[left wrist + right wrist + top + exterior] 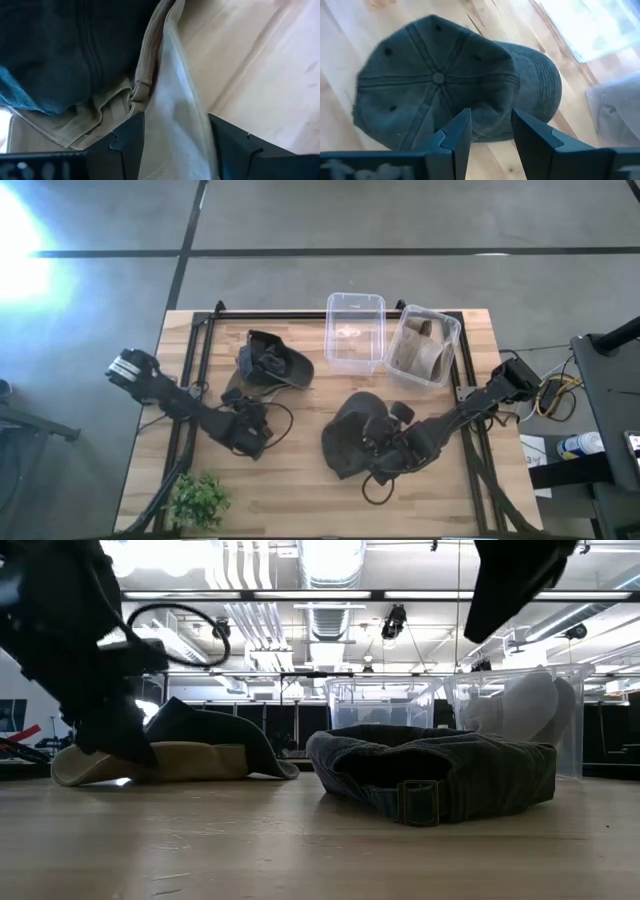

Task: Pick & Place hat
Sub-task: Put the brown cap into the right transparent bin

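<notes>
Three caps lie on the wooden table. A dark cap sits on a tan cap left of centre, the tan cap's brim on the table. My left gripper (242, 402) (175, 122) is open and low at it, its fingers standing on either side of the pale brim (172, 95); I cannot tell whether they touch it. A dark denim cap (350, 438) (445, 80) rests on its rim, its strap buckle (415, 802) facing the near edge. My right gripper (374, 443) (490, 120) is open above its crown, apart from it.
Two clear plastic bins stand at the far edge: one with nothing in it (355, 330), and one to its right holding pale things (425, 345). A small green plant (198, 500) sits at the near left corner. Black frame rails (195, 370) run along both table sides.
</notes>
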Controlling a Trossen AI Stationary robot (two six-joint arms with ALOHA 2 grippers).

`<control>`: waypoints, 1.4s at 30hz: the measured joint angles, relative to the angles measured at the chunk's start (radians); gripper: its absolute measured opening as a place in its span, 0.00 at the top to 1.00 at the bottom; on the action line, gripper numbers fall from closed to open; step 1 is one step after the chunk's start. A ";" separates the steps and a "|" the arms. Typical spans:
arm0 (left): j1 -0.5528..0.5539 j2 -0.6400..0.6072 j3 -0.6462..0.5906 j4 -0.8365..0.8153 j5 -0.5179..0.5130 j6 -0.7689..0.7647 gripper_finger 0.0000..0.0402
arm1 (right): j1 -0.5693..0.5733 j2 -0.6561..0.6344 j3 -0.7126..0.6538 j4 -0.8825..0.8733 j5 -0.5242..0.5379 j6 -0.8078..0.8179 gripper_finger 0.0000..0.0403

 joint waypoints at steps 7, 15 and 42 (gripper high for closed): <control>0.066 0.059 0.000 0.000 0.025 -0.003 0.52 | 0.000 0.000 -0.017 0.001 -0.001 0.046 0.67; 0.131 0.054 0.002 -0.009 0.076 0.005 0.85 | 0.000 -0.001 -0.017 0.004 -0.001 0.091 0.67; 0.125 -0.695 0.320 0.247 0.260 0.124 0.98 | -0.090 -0.178 -0.017 0.442 -0.028 -0.016 0.75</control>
